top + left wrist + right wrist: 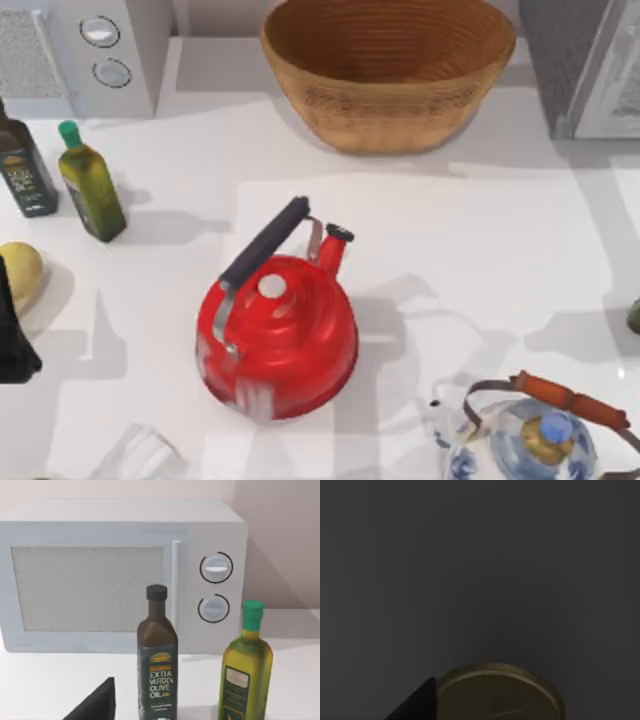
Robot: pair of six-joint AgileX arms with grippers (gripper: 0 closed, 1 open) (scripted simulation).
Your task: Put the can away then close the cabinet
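The can (pixel 497 692) sits at the bottom edge of the right wrist view, where its flat pale-gold top fills the lower middle of the frame against a dark grey surface. A black finger (pixel 417 702) of the right gripper stands just beside the can at its lower left, and whether the fingers pinch the can or stand spread cannot be told. In the top view a red kettle (pixel 280 335) with a black handle stands in the middle of the white tabletop (pixel 480 250). A woven basket (pixel 388 70) sits at the upper middle, and a blue-and-white teapot (pixel 535 440) at the lower right. At the upper left stands a white microwave (pixel 105 50), with a dark oil bottle (pixel 25 165) and a green-capped oil bottle (pixel 90 185) just in front of it. A yellow fruit (pixel 20 275) lies at the left edge, and the left arm (pixel 12 335) shows as a dark shape just below it. The left wrist view faces the microwave and both bottles, with one black finger (pixel 95 705) at its lower left; how the left fingers stand cannot be told.
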